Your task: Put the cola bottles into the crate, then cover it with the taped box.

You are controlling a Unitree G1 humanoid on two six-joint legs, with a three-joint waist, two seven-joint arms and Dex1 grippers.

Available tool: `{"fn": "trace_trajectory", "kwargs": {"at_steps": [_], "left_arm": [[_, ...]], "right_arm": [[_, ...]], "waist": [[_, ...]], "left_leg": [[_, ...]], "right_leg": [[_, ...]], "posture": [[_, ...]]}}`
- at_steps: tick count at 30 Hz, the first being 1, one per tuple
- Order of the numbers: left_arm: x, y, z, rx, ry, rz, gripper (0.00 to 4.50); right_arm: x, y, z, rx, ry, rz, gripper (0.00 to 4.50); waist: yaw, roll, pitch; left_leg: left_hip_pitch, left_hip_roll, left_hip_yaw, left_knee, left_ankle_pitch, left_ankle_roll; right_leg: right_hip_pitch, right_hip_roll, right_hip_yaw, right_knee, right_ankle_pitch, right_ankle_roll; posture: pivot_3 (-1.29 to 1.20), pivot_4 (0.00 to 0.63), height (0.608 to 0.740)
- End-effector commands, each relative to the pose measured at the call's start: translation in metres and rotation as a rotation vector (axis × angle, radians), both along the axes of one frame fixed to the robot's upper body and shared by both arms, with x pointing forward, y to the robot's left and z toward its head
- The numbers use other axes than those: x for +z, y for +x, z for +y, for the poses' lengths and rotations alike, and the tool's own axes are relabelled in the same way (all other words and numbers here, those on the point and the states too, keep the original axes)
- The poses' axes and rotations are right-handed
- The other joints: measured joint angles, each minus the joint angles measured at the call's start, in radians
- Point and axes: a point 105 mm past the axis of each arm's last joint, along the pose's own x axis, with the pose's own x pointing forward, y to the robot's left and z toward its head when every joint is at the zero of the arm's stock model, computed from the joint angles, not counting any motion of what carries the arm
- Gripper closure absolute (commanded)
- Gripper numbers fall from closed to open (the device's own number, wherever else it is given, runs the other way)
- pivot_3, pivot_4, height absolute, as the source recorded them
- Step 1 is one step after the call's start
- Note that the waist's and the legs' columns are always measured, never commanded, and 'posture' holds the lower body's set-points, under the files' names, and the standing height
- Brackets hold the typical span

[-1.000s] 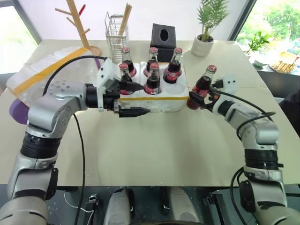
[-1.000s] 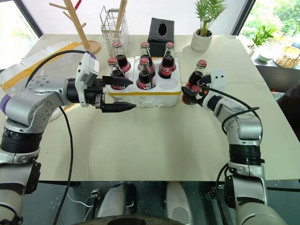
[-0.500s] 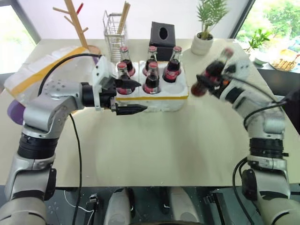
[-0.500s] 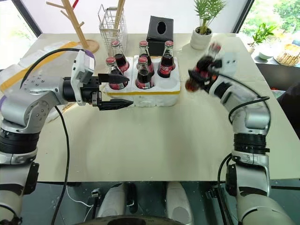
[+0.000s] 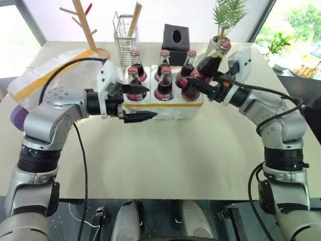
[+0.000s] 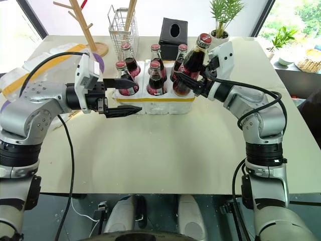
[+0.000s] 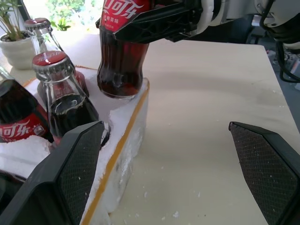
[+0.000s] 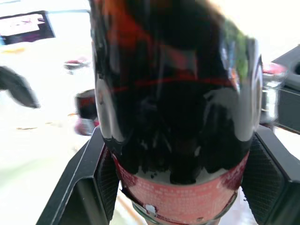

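The low white crate [image 5: 165,107] with a yellow tape band stands mid-table. Several cola bottles stand upright in its wells, among them one at the near left [image 5: 134,84] and one in the near middle [image 5: 163,86]. My right gripper [image 5: 199,84] is shut on another cola bottle [image 5: 201,70], tilted, its base just over the crate's near right corner [image 7: 123,47]. Left of the crate's front, my left gripper [image 5: 150,103] hangs open and holds nothing. The taped box [image 5: 45,75] lies at the far left of the table.
Behind the crate stand a wire basket [image 5: 124,32], a wooden rack [image 5: 83,25], a black tissue box [image 5: 174,37] and a potted plant [image 5: 220,30]. A purple object [image 5: 17,118] lies at the left edge. Bare tabletop stretches in front of the crate.
My right gripper closed on the bottle that stood right of the crate, lifted it and carried it left to the crate's near right corner. The left gripper stayed in place, open.
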Motion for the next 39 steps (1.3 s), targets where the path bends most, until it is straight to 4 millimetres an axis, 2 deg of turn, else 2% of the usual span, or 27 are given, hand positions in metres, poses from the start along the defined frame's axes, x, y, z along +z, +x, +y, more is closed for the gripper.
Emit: {"fn": "trace_trajectory", "kwargs": {"at_steps": [1,3,6,10,14,16,18,21,27,31,34,37,39], "left_arm": [[0.011,-0.005,0.002,0.0,-0.002,-0.051,0.0],[0.011,-0.005,0.002,0.001,-0.002,-0.053,0.0],[0.011,-0.004,0.002,0.002,-0.001,-0.053,0.0],[0.01,-0.003,0.002,0.006,0.002,-0.053,0.0],[0.01,-0.003,0.003,0.011,0.004,-0.055,0.0],[0.011,-0.003,0.008,0.027,0.013,-0.062,0.0],[0.016,-0.004,0.016,0.051,0.009,-0.063,0.0],[0.023,-0.01,0.031,0.089,0.011,-0.06,0.0],[0.042,-0.042,0.08,0.245,0.04,-0.04,0.0],[0.048,-0.079,0.117,0.349,0.108,0.038,0.0],[0.04,-0.097,0.153,0.478,0.229,0.1,0.0],[0.035,-0.107,0.193,0.622,0.325,0.129,0.0],[0.026,-0.117,0.224,0.694,0.454,0.162,0.0]], "right_arm": [[0.024,0.0,0.005,0.007,0.022,-0.1,1.74],[0.029,0.005,0.007,0.003,0.047,-0.099,1.74],[0.023,0.011,0.014,0.021,0.029,-0.075,1.74],[-0.006,0.022,0.023,0.014,-0.095,-0.003,1.74],[-0.024,0.034,0.02,-0.044,-0.165,0.046,1.74],[-0.027,0.036,0.015,-0.059,-0.194,0.06,0.71],[-0.023,0.032,0.012,-0.043,-0.212,0.056,0.02],[-0.007,0.018,0.006,0.009,-0.225,0.018,0.02],[0.044,-0.029,-0.031,0.121,-0.184,-0.047,0.02],[0.057,-0.059,-0.052,0.183,-0.234,-0.045,0.02],[0.069,-0.08,-0.054,0.265,-0.218,-0.072,0.02],[0.087,-0.085,-0.052,0.287,-0.155,-0.116,0.02],[0.096,-0.089,-0.05,0.318,-0.136,-0.134,0.02]], "waist": [[-0.001,0.0,0.0],[-0.004,0.0,0.0],[-0.003,0.0,0.0],[-0.003,0.0,0.0],[-0.003,0.0,0.0],[-0.003,0.0,0.0],[-0.003,0.0,0.0],[-0.003,0.0,0.0],[-0.002,0.0,0.0],[-0.002,0.0,0.0],[-0.006,0.001,0.0],[-0.011,0.002,0.001],[-0.01,0.002,0.001]], "left_leg": [[0.0,0.0,0.0,0.0,0.0,0.0],[0.0,0.0,0.0,0.0,0.0,0.0],[0.0,0.001,0.0,0.0,0.0,0.0],[0.0,0.001,0.0,0.0,0.0,0.0],[0.0,0.001,0.0,0.0,0.0,0.0],[0.0,0.001,0.0,0.0,0.0,0.0],[0.0,0.001,0.0,0.0,0.0,0.0],[0.0,0.001,0.0,0.0,0.0,0.0],[0.0,0.001,0.0,-0.001,0.0,0.0],[0.001,0.001,0.001,-0.001,0.0,0.0],[0.003,0.002,0.001,-0.002,0.0,0.0],[0.005,0.003,0.003,-0.003,0.0,-0.001],[0.006,0.003,0.003,-0.004,0.0,-0.001]], "right_leg": [[0.0,0.0,0.0,0.0,0.0,0.0],[0.0,0.0,0.0,0.0,0.0,0.0],[0.0,0.001,0.0,0.0,0.0,0.0],[-0.001,0.001,0.0,0.0,0.0,0.0],[-0.001,0.0,0.0,0.0,0.0,0.0],[-0.001,0.001,0.0,0.0,0.0,0.0],[0.0,0.0,0.0,0.0,0.0,0.0],[-0.001,0.001,0.0,0.0,0.0,0.0],[-0.001,0.0,0.0,0.0,0.0,0.0],[0.0,0.0,0.0,-0.001,0.0,-0.001],[0.0,0.0,0.0,-0.001,-0.002,-0.003],[0.0,0.0,0.0,-0.001,-0.003,-0.006],[0.0,0.0,0.0,-0.001,-0.003,-0.008]], "posture": [[0.0,0.15,0.74],[0.0,0.15,0.74],[0.0,0.15,0.74],[0.0,0.15,0.74],[0.0,0.15,0.74],[0.0,0.15,0.74],[0.0,0.15,0.74],[0.0,0.15,0.74],[0.0,0.15,0.74],[0.0,0.15,0.74],[0.0,0.15,0.74],[0.0,0.15,0.74],[0.0,0.15,0.74]]}}
